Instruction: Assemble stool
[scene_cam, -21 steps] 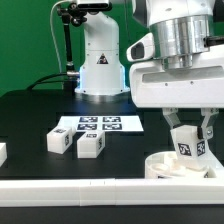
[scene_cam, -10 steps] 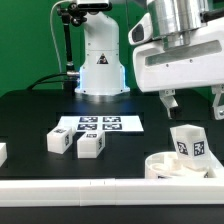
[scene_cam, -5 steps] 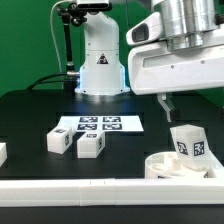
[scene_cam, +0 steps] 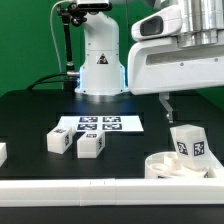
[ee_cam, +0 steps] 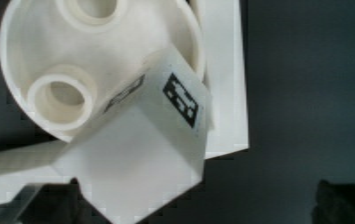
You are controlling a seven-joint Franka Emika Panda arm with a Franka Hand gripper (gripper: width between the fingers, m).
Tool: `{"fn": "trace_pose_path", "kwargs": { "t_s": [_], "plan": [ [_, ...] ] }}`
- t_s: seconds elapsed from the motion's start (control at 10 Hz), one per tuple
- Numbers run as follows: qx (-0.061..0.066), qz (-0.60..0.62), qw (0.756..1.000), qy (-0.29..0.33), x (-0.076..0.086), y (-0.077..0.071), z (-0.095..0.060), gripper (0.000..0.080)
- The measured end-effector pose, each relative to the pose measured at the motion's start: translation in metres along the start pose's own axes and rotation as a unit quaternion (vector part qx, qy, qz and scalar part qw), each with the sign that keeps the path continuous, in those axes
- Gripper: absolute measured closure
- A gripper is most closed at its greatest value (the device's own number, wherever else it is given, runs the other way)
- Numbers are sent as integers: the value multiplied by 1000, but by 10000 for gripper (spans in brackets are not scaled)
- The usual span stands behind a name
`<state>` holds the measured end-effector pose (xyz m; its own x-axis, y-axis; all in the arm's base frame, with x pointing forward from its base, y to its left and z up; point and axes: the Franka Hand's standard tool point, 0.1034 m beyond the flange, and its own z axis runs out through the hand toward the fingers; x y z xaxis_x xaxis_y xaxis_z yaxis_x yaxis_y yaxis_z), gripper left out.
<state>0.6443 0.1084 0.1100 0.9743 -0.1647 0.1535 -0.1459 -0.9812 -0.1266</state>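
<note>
The white round seat (scene_cam: 165,168) lies at the exterior view's right, against the front rail. One blocky tagged leg (scene_cam: 188,142) stands upright on it. Two loose legs (scene_cam: 57,141) (scene_cam: 90,146) lie on the black table to the exterior view's left. My gripper (scene_cam: 195,105) hangs open and empty just above the standing leg, apart from it; only one finger (scene_cam: 166,103) shows there. In the wrist view the seat (ee_cam: 76,60) with two round sockets and the leg (ee_cam: 147,145) fill the left and middle of the frame, and the dark fingertips (ee_cam: 46,205) stand wide on either side.
The marker board (scene_cam: 100,125) lies flat behind the loose legs. A long white rail (scene_cam: 90,190) runs along the front edge. Another white piece (scene_cam: 2,152) shows at the exterior view's left edge. The robot base (scene_cam: 98,60) stands at the back.
My gripper has let go of the leg on the seat, opened and risen above it, then drifted slightly to the exterior view's right. The leg stays standing.
</note>
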Motion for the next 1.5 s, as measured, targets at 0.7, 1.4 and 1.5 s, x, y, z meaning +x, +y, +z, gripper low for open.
{"fn": "trace_pose_path", "kwargs": {
  "t_s": [0.7,1.4,1.5],
  "plan": [
    [-19,-398,917,-11,1,3,-1,150],
    [-30,-621,783,-27,-1,10,4,150],
    [-33,-665,746,-33,-1,12,7,150]
  ]
}}
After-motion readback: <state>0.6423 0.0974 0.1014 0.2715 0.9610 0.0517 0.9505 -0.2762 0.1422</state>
